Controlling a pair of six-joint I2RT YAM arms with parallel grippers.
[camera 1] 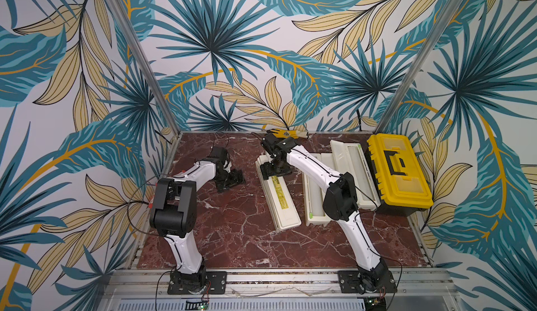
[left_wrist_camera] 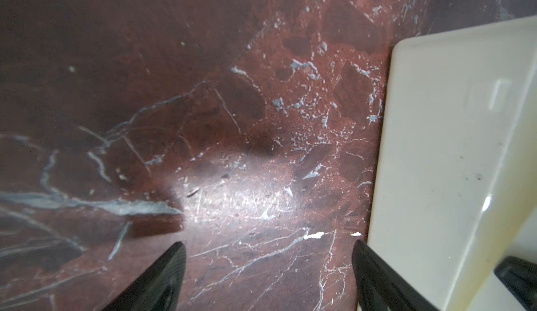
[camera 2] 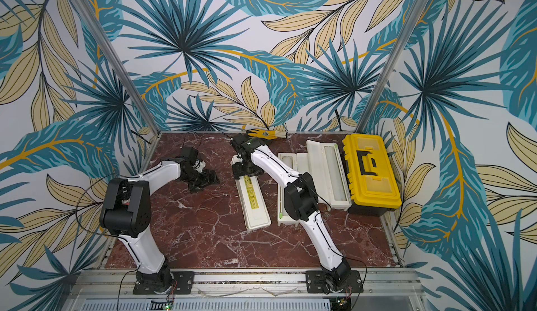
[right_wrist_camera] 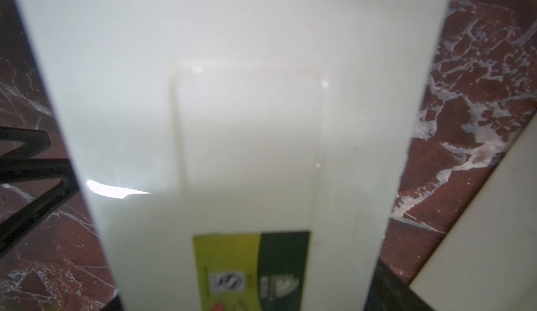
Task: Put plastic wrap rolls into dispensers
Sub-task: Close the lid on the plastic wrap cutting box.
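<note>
Right wrist view alone shows the closed dispenser (right_wrist_camera: 232,120) label's green half — top views, yellow

Three cream-white dispensers lie side by side on the table. The closed dispenser (camera 1: 281,194) shows a yellow label (camera 1: 279,192) on its lid. The middle dispenser (camera 1: 314,213) lies open, a translucent roll (camera 2: 288,161) inside and a green cutter tip (camera 1: 310,215) at its near end. The far dispenser (camera 1: 353,155), beside it, also lies open and holds a second roll (camera 2: 334,173).
</note>
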